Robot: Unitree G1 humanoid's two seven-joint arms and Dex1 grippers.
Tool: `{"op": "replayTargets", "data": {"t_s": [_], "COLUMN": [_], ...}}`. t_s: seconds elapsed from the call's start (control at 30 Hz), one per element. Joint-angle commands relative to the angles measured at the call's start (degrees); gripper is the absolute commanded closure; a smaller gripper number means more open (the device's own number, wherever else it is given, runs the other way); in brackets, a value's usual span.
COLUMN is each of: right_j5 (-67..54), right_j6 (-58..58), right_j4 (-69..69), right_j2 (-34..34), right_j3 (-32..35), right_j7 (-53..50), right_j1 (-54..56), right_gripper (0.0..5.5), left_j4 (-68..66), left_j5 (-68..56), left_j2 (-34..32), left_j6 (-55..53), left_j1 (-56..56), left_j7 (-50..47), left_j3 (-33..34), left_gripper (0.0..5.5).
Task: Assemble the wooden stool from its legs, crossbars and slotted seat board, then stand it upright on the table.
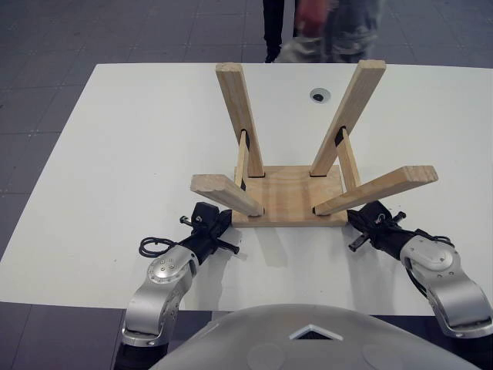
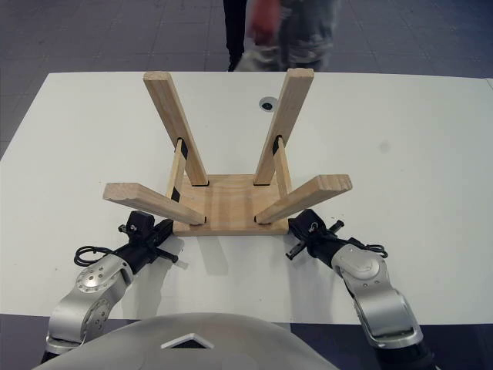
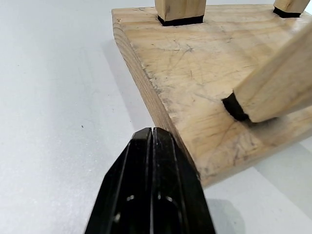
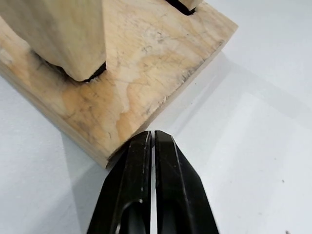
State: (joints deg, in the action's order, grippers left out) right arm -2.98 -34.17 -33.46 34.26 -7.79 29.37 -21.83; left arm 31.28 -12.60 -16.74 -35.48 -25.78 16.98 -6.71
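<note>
Stool upside down: seat board point(image 1: 289, 196) is lying flat around mid bench point(image 1: 115, 154), w/ four legs sticking up and splaying outward. Far-L leg point(image 1: 240, 116) and far-R leg point(image 1: 350, 112) are leaning twd the far edge; near-L leg point(image 1: 226, 194) and near-R leg point(image 1: 377, 189) are angling out twd the L/R edges. A thin crossbar point(image 1: 243, 158) is sitting betw. the L legs, another crossbar point(image 1: 348, 158) betw. the R legs.

L gripper point(image 3: 152, 130) is resting low on the bench just beside the board's near-L corner, fingers pressed together, nothing pinched. R gripper point(image 4: 152, 132) is doing the same at the near-R corner. Can't tell if either tip is touching wood.

Cable hole point(image 1: 319, 95) is sitting near the far edge.
</note>
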Motion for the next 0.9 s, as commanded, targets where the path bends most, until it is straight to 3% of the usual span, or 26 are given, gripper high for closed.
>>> {"op": "replayTargets", "data": {"t_s": [0.03, 0.57, 0.9], "right_j5": [-5.0, -12.0, -15.0], "right_j6": [-1.6, -0.7, -1.5], "right_j4": [-6.8, -13.4, -17.4], "right_j2": [1.0, 5.5, 7.8], "right_j3": [-0.4, 8.7, 14.6], "right_j7": [4.2, 10.6, 12.6], "right_j1": [-3.4, -9.8, -11.0], "right_gripper": [5.37, 5.37, 5.37], "left_j4": [2.1, 14.5, 16.5], "left_j5": [-2.5, -10.5, -9.3], "left_j2": [-2.0, -11.2, -17.3], "left_j6": [-1.3, 0.5, 4.3], "left_j1": [-2.3, -7.7, -11.1], "left_j7": [3.8, 11.6, 17.5], "left_j3": [-2.1, 5.6, 4.5], "left_gripper": [5.4, 5.4, 5.4]}}
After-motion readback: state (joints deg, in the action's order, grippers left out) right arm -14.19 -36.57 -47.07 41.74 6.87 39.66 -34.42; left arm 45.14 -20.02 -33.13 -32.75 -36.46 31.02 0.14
